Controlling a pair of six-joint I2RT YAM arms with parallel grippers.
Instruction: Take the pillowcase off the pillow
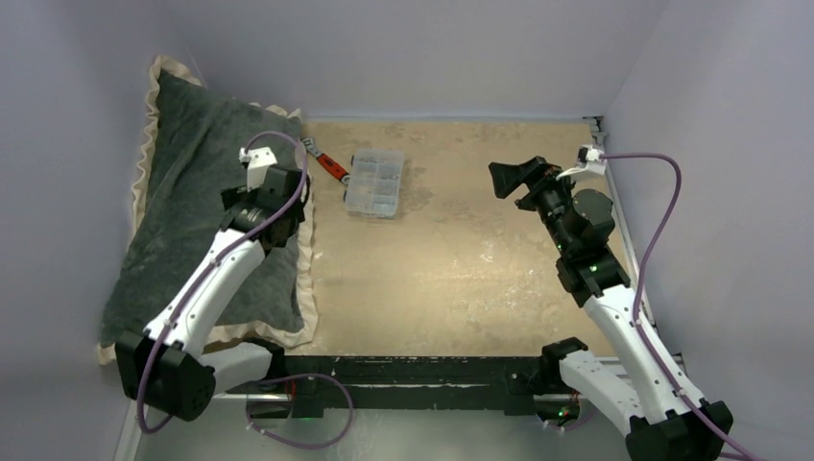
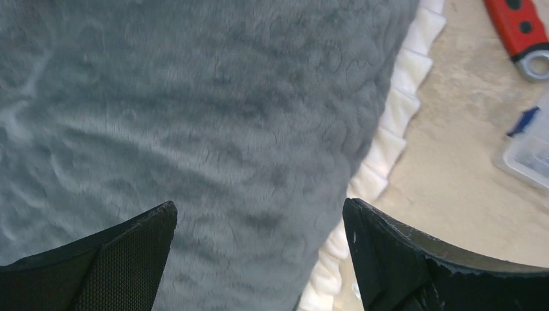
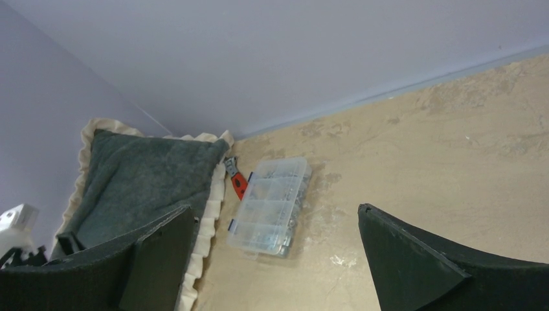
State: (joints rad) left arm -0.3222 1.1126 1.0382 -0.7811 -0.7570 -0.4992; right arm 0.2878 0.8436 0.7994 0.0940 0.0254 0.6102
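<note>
The pillowcase (image 1: 182, 192) lies dark grey plush side up at the table's left, its cream frill (image 1: 305, 259) round the edge. It bulges full; the pillow is hidden inside it. My left gripper (image 2: 259, 214) hangs open just above the cover's right border, with grey plush (image 2: 213, 116) and frill (image 2: 395, 123) showing between its fingers and nothing held. My right gripper (image 1: 514, 178) is raised over the table's right side, open and empty. It faces the cover (image 3: 142, 181) from far off.
A clear plastic organiser box (image 1: 375, 182) lies mid-table at the back, with a red-handled tool (image 1: 329, 163) between it and the frill. Purple walls close in at the left, back and right. A black rail (image 1: 403, 370) runs along the near edge.
</note>
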